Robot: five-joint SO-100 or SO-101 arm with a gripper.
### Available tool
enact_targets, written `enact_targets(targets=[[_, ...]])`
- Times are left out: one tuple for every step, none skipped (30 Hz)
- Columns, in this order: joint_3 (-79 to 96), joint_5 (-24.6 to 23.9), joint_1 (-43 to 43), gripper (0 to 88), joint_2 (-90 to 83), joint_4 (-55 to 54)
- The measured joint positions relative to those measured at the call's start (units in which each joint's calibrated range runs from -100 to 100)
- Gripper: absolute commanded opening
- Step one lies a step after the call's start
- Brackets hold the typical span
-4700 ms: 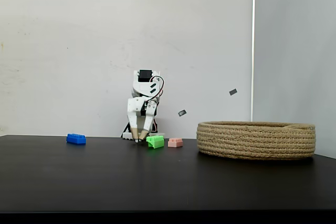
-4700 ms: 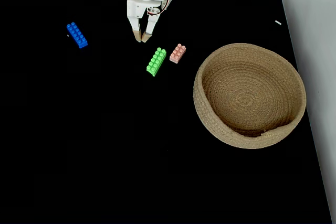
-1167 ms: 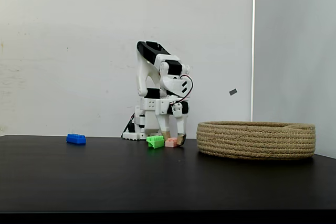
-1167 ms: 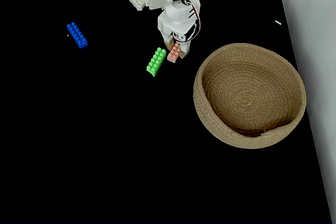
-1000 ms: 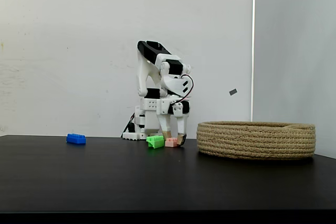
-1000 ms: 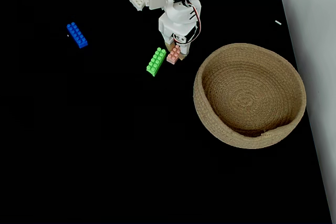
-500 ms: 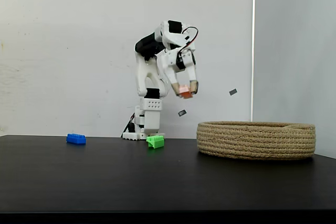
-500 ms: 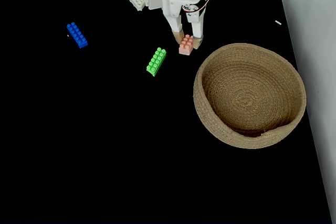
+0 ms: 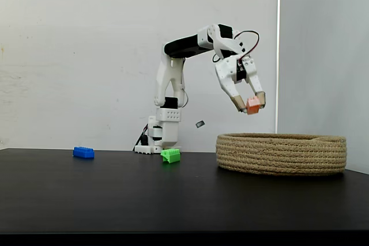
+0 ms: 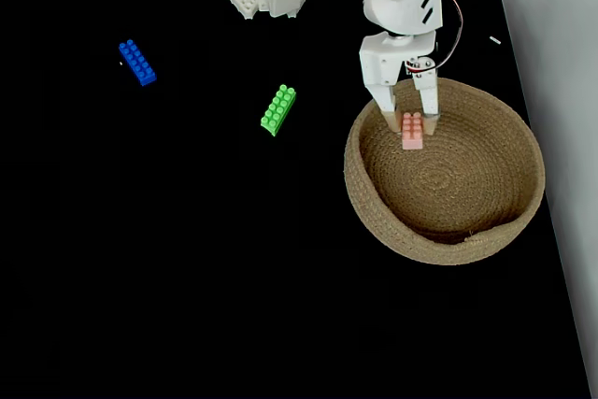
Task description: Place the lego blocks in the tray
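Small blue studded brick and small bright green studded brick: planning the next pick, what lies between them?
Only bare black table lies between blue brick and green brick, seen in both fixed views.

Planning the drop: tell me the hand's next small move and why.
Probably open the hand: it holds the pink brick well above the rope basket, inside its near rim in the top-down fixed view, so releasing should land it inside.

Black table (image 10: 187,277): blue brick (image 10: 136,63), green brick (image 10: 277,109), basket (image 10: 374,217).
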Motion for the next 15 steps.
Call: enact_targets(targets=[[-0.18, -0.24, -0.33, 40.6, 0.93, 0.08], [-0.18, -0.44, -0.57, 41.3, 1.70, 0.08], [-0.18, -0.68, -0.73, 41.4, 2.21, 0.41], [-0.18, -0.83, -0.81, 41.1, 2.46, 0.81], [-0.18, -0.93, -0.90, 40.5, 2.54, 1.38], [-0.18, -0.98, -1.06, 39.3, 2.54, 1.95], [-0.27, -0.93, -1.22, 38.6, 2.54, 2.60], [-0.27, -0.68, -1.38, 38.4, 2.21, 3.41], [0.09, -0.34, -1.22, 38.0, 1.61, 3.90], [1.06, -0.20, -0.73, 38.1, 0.59, 4.47], [2.21, -0.15, 0.00, 37.7, -0.93, 4.95], [3.80, -0.15, 1.06, 37.0, -2.80, 5.68], [5.57, -0.15, 2.52, 36.9, -5.00, 6.50], [7.69, -0.15, 4.15, 36.4, -7.55, 7.23], [10.08, -0.05, 5.94, 35.6, -10.01, 7.96]])
